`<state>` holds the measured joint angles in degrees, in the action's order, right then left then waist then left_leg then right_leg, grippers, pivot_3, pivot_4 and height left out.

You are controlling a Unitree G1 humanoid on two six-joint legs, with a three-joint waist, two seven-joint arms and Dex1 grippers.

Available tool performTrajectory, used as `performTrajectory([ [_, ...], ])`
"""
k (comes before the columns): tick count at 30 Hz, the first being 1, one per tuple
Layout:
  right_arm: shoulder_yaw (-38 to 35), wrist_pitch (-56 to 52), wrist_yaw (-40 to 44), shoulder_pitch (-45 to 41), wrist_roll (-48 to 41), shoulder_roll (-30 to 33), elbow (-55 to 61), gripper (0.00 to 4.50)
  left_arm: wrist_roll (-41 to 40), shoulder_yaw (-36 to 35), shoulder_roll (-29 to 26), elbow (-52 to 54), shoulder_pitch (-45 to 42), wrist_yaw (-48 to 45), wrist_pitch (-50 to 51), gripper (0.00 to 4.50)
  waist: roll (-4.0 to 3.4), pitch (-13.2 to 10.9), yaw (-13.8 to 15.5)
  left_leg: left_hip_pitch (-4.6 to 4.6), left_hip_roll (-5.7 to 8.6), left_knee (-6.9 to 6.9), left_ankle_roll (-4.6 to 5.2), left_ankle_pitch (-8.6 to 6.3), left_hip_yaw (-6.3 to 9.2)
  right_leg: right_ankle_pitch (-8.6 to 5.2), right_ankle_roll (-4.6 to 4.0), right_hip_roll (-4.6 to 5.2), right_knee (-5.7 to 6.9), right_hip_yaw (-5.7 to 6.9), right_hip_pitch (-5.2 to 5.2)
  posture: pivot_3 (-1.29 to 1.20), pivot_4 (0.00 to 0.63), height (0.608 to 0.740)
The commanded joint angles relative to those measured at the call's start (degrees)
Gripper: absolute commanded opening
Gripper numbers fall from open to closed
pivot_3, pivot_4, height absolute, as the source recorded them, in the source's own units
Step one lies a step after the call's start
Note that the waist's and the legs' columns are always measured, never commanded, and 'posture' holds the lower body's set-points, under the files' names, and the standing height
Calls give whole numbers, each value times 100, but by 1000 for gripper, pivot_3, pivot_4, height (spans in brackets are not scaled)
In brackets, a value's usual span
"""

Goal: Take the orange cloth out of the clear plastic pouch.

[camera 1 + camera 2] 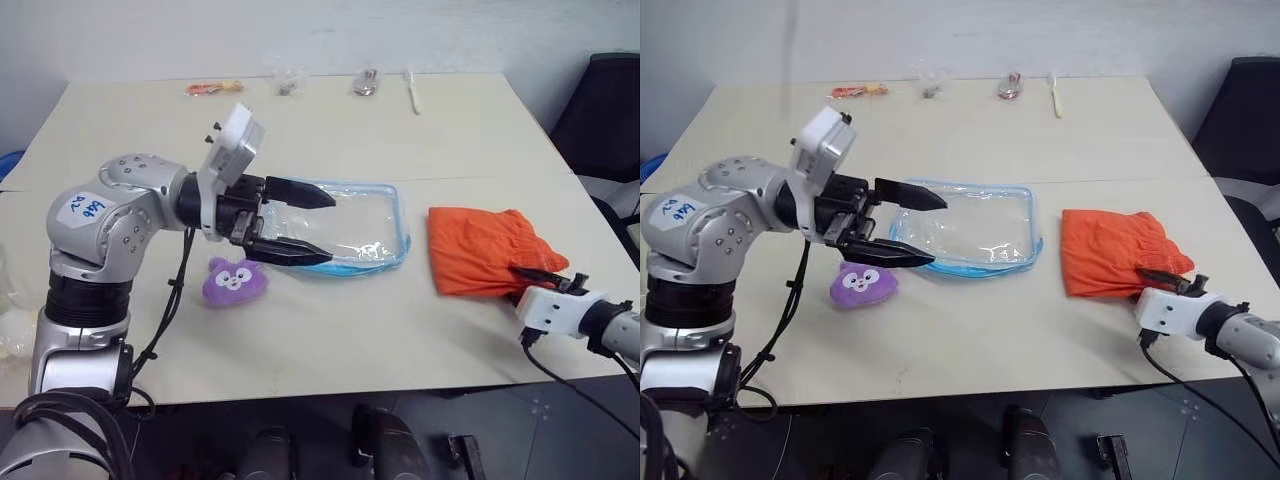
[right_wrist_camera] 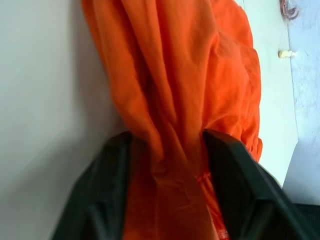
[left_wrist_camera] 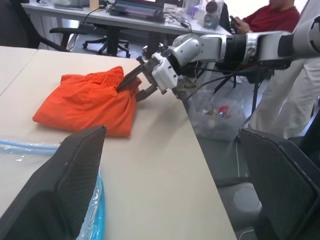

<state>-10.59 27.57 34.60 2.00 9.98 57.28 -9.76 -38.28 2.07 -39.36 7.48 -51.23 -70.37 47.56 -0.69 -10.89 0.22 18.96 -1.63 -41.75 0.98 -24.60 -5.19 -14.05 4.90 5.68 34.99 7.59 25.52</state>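
Lying emptied beside the cloth, the pouch, left tool hovering spread over it, right tool loosening round a cloth fold, seemingly releasing.

On my bench the pouch lies mid-way, the cloth well to its right and outside it, the plush toy just left-front of it.

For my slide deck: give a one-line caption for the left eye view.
Orange cloth lies on the table beside the emptied clear plastic pouch, a fold between the right hand fingers; left hand open.
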Motion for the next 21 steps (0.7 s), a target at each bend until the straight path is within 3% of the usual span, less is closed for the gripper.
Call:
performTrajectory([
  [1,-552,-376,130,387,-410,48,631,3608,51,-177,-104,-26,52,-74,-346,4500,0,0,13,0,1,0,0,0,0,0,0,0,1,0,0,0,150,740],
  [4,-1153,-1352,455,970,-1153,-84,1480,4476,122,-165,-192,-182,68,-211,-565,4500,0,0,49,-1,1,-2,0,0,-2,0,0,-1,1,0,0,0,150,740],
  [9,-3250,-4287,1197,2496,-3713,-576,3382,4476,280,-274,-715,-648,110,-680,-892,4500,-2,-1,148,1,11,-3,0,0,1,0,0,-12,-1,5,-1,0,150,740],
  [12,-4765,-5905,1450,3465,-5041,-900,3834,4476,465,-328,-1137,-1039,142,-1005,-1184,4500,0,0,173,1,22,-4,1,-1,1,0,0,-13,-5,7,-5,0,150,740],
  [15,-5797,-6704,1670,4179,-5814,-1160,3994,4476,561,-316,-1451,-1454,67,-1402,-1362,4500,4,1,183,-3,25,2,3,-3,-1,0,-1,-13,-8,4,-7,0,150,740],
  [18,-6277,-7114,1582,4453,-6232,-1341,3989,4476,665,-251,-1532,-1785,-98,-1623,-1491,4500,11,5,159,-7,27,13,3,-6,-13,0,-1,-14,-6,-11,-11,0,150,740],
  [21,-6257,-7211,1516,4583,-6288,-1496,4164,4476,756,-204,-1417,-2031,-280,-1679,-1605,4500,16,6,139,-24,28,18,2,-6,-16,0,-2,-15,-5,-15,-11,0,150,740],
])
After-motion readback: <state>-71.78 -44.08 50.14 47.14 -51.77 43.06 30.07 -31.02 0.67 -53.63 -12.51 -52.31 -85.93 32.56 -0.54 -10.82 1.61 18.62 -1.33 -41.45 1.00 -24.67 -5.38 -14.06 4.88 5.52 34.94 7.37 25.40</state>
